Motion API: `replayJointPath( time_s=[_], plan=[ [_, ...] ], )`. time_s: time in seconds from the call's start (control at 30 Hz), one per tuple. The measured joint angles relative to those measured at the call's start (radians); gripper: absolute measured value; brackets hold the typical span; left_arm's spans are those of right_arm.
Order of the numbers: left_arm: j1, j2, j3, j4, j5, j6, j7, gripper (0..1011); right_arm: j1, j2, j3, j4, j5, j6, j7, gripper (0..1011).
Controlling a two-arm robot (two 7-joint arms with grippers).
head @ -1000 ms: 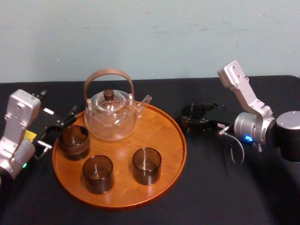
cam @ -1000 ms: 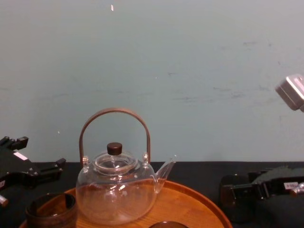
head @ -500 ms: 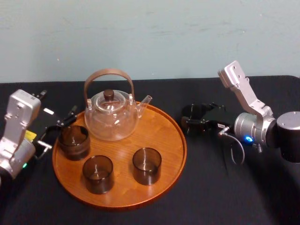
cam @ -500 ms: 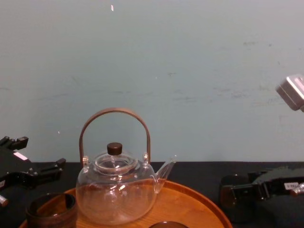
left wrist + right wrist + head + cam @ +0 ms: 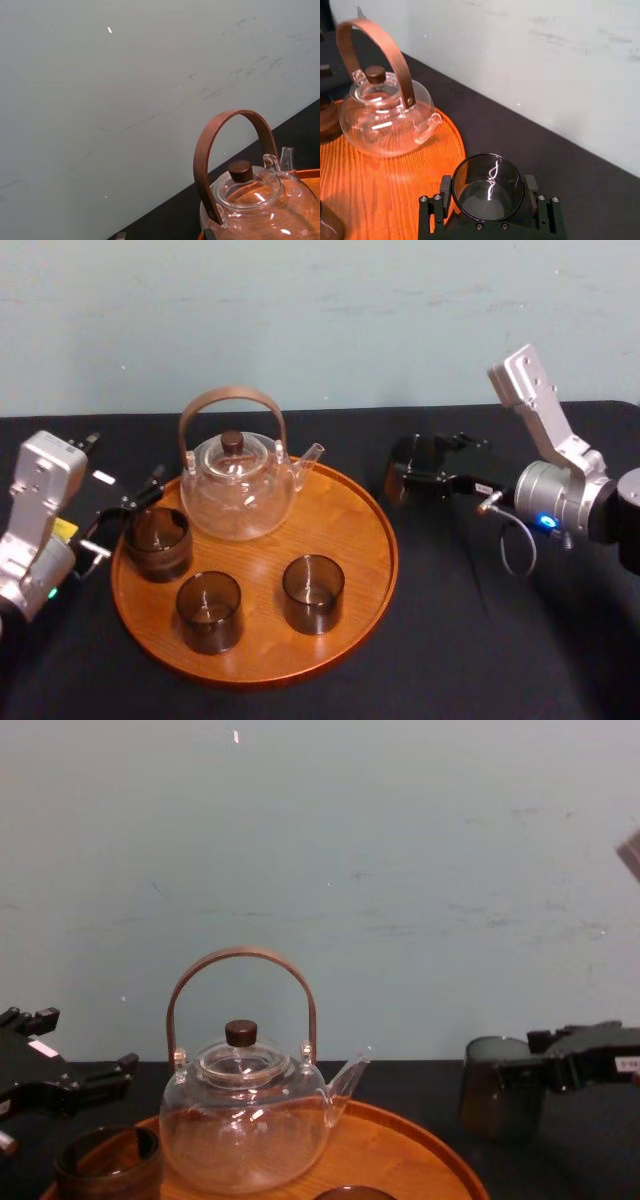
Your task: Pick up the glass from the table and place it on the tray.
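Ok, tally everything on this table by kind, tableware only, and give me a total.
Dark glasses: 4, three on the tray, the fourth glass in the right hand beside the tray
Glass teapot: 1
Wooden tray: 1
Total: 6

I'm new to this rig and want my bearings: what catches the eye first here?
The round orange tray mid-table, carrying a glass teapot at its back and three dark glasses in front. Right of the tray, the right gripper clamps a fourth glass; the left gripper sits open at the tray's left edge.
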Motion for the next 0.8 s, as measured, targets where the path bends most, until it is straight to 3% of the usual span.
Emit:
replayJointPath(
  time_s=[0.4,0.8],
  plan=[
    [0.0,0.0,0.0,0.0,0.0,0.0,0.0,1001,-0.009,0.023,0.005,-0.058,0.017,-0.015,0.011,890],
    [0.0,0.0,0.0,0.0,0.0,0.0,0.0,1001,0.008,0.042,-0.033,-0.096,0.033,-0.037,0.057,890]
  ],
)
